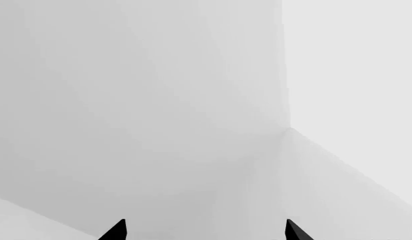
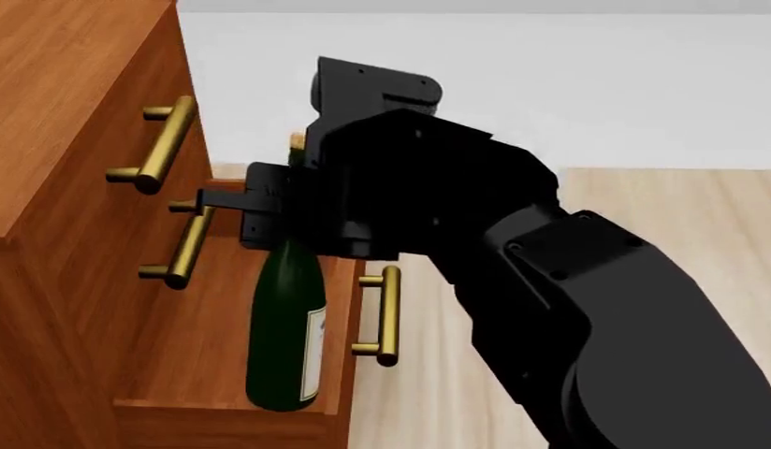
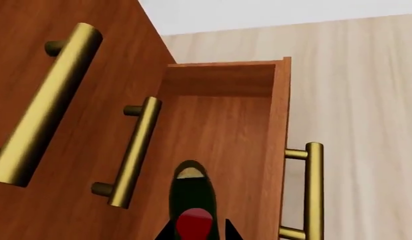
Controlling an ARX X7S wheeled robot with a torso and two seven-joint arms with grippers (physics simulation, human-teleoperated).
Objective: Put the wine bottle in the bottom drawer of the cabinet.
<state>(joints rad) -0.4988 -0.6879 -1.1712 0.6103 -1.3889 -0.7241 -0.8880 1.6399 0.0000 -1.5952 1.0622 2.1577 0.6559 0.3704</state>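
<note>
1. The right gripper [image 2: 276, 208] is closed around the neck of the wine bottle [image 2: 288, 332], just under the cork. The bottle hangs nearly upright below the fingers, its body still above the pulled-out bottom drawer [image 2: 224, 412] of the cabinet [image 2: 61, 112].

2. Seen from the right wrist, the cork and dark shoulders sit directly ahead of the fingertips, with the drawer's wooden floor beyond them and its brass handle [image 3: 314, 190] off to the outer side. The two upper drawers' handles [image 3: 129, 155] lie on the opposite side, close by the gripper.

3. The bottle's base does not yet touch the drawer floor (it shows in front of the near wall's top edge in the head view).

4. Handling, as I judge it: glass, rigid, smooth and heavy for its width, with most of the weight far below the grip. A neck hold lets it swing and could slip, so a slow descent suits it. It is breakable if dropped or knocked on the drawer wall.

5. The left gripper [image 1: 204, 232] shows only two dark fingertips set apart, nothing between them, facing a plain pale surface well away from the cabinet.
</note>
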